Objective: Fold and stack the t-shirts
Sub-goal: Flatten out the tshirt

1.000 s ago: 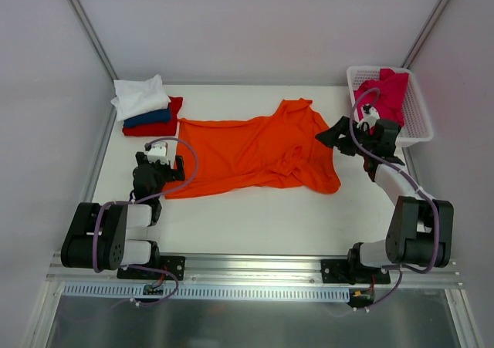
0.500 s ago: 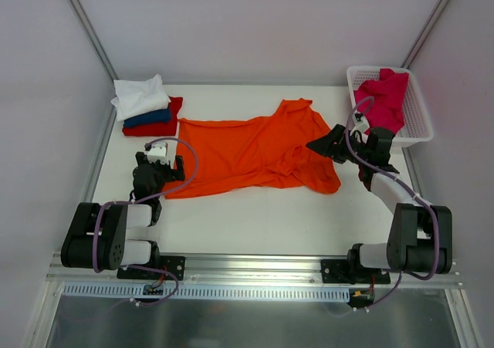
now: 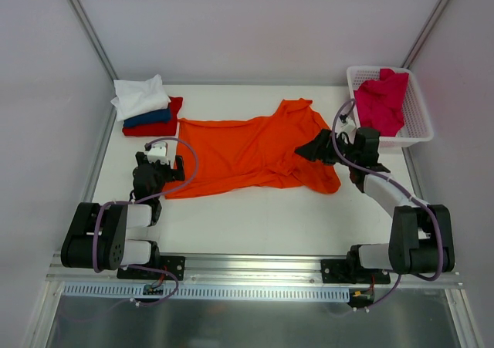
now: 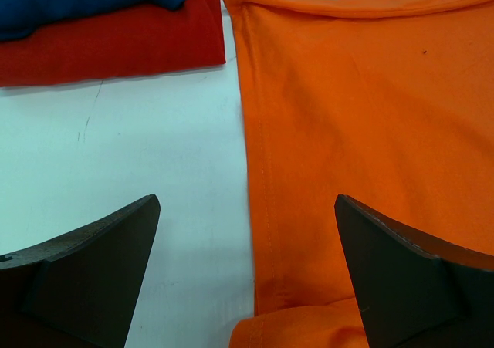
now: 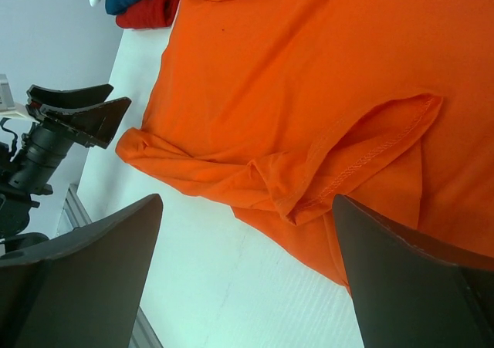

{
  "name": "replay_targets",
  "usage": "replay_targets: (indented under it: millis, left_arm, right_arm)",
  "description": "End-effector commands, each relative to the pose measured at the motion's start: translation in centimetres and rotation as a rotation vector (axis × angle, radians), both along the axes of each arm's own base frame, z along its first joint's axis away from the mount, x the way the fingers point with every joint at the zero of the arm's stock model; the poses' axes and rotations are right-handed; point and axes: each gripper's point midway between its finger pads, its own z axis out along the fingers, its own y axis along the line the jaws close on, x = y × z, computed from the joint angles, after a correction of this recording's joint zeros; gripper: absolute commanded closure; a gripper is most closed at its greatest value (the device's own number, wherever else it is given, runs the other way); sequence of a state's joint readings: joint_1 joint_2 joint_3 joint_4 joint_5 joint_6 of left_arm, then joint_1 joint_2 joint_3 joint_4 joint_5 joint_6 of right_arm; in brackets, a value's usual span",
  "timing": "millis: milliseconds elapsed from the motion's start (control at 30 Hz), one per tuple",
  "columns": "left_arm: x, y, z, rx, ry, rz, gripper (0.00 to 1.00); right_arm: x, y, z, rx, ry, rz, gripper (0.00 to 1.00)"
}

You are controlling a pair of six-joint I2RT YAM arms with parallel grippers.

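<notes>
Lying crosswise mid-table, orange shirt running left to right: hem edge sitting below left gripper, crumpled sleeve end lying under right gripper. Both jaws standing wide apart, gripping nothing; each arm hovering nearest own end.

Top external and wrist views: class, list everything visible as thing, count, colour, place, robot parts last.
orange t-shirt: one, orange, spread mid-table
white t-shirt: one, white, atop far-left stack
dark blue t-shirt: one, dark blue, mid-stack
red t-shirt: one, red, bottom of stack
crimson-pink t-shirt: one, crimson-pink, heaped in basket
basket: one, white lattice, far right
table: one, white, beneath everything
left pincer: one, black, open, by the orange t-shirt's left edge
right pincer: one, black, open, above its right side
</notes>
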State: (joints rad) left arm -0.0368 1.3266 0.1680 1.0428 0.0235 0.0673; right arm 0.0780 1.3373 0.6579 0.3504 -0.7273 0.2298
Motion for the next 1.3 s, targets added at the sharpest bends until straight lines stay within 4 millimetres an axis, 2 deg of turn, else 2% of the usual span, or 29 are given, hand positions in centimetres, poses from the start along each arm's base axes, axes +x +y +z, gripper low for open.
replay_targets:
  millis: [0,200,467,633,667,833,1033,1133,1167,1267]
  left_arm:
    - [0.8,0.0,1.7,-0.016,-0.063,-0.008,0.01]
    - [0.8,-0.1,1.8,-0.016,-0.064,-0.011,0.01]
    - [0.9,0.0,1.8,-0.016,-0.064,-0.008,0.01]
    - [1.0,0.0,1.8,-0.024,-0.061,-0.011,0.01]
    - [0.9,0.1,1.4,-0.025,-0.036,-0.003,0.01]
    - [1.7,1.7,2.2,-0.030,-0.013,0.100,0.01]
    - [2.1,2.0,4.1,0.000,0.016,0.159,0.01]
    - [1.8,1.9,7.0,-0.007,-0.053,0.173,0.01]
    - [2.1,1.6,9.4,-0.021,-0.104,0.165,0.01]
    - [2.0,0.1,10.8,-0.086,-0.072,0.106,0.01]
  right_arm:
    - [0.5,0.5,1.0,-0.022,-0.071,0.028,0.03]
    - [0.3,-0.1,-1.3,-0.187,-0.048,0.007,0.03]
    - [0.4,-1.2,-2.3,-0.273,-0.023,-0.042,0.04]
    - [0.6,-1.9,-2.1,-0.316,-0.055,-0.073,0.04]
    - [0.6,-2.0,-2.2,-0.318,-0.053,-0.072,0.04]
    - [0.5,-2.1,-2.3,-0.329,-0.053,-0.076,0.04]
    - [0.5,-2.2,-2.2,-0.333,-0.056,-0.082,0.04]
    - [0.5,-2.1,-2.2,-0.332,-0.057,-0.080,0.04]
    - [0.5,-2.1,-2.3,-0.333,-0.056,-0.077,0.04]
    - [0.5,-1.8,-2.4,-0.335,-0.059,-0.068,0.04]
